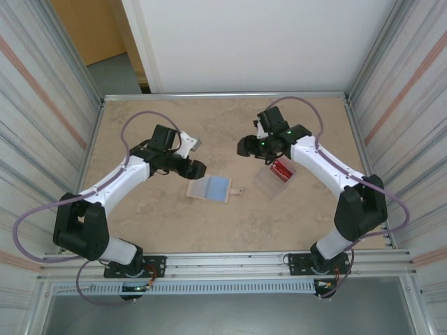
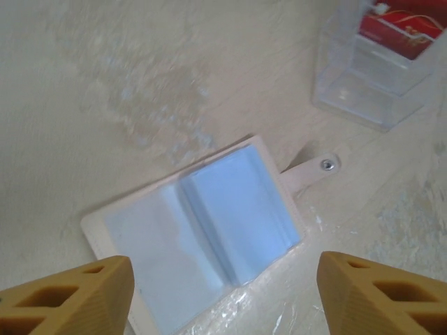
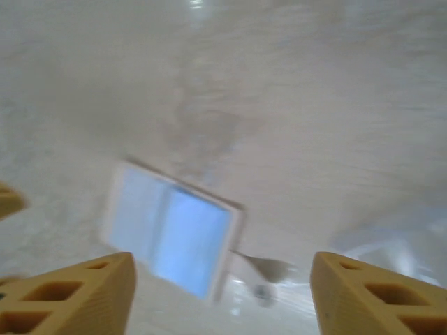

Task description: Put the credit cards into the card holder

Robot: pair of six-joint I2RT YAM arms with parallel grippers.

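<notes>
— Credit cards [image 1: 282, 169]: where do they sit, seen from above?
— They are red and tucked in the clear case [image 1: 274, 180], which lies at about two o'clock from the card holder [image 1: 209, 188], near it but apart. I cannot tell how many there are. The holder lies open and flat at the middle of the table [image 1: 279, 223], blue pockets up, its snap tab [image 1: 239, 190] pointing to three o'clock.
— And the jaws?
— Both pairs are spread wide with nothing between them. The left gripper [image 1: 198, 169] hangs at the holder's ten o'clock, and the right gripper [image 1: 242, 147] at the case's ten o'clock.
— So no card is in a pocket yet, I'd judge. How should the pickup go?
— The right arm is nearer the case, so it should fetch. Come down over a card's free edge and pinch one card, not the case wall. Lift slowly, because the light case may rise with it. The left gripper could press the holder's leaf at nine o'clock so it doesn't slide when a card goes into a pocket.
</notes>
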